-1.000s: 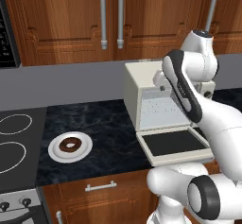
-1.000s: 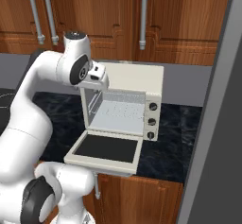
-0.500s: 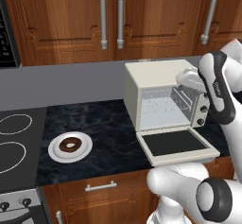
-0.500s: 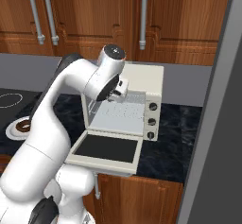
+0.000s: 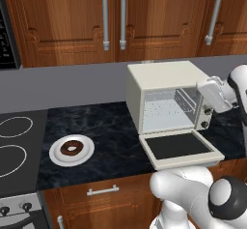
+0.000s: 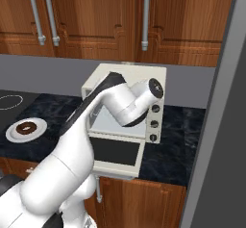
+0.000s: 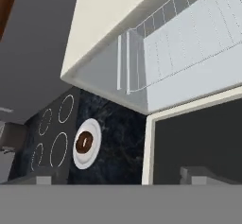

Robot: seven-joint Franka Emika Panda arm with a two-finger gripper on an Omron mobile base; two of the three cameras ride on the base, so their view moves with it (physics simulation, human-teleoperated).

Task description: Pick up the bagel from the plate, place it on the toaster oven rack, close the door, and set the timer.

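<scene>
On the dark marbled counter I see the glossy brown bagel ringed by its white plate, wire rack bare; my gripper's spread I cannot tell.

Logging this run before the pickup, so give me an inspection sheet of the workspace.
Surface: dark marbled counter, stove burners at its left.
Job's things: dark brown ring bagel lies on round white plate; cream toaster oven's glass door folded down open; pale wire rack bare.
Clutter: nothing seen.
Grippers: gripper state cannot be told; it holds no bagel.
Cables: nothing seen.
Surroundings: wooden cabinets above, grey backsplash.
</scene>
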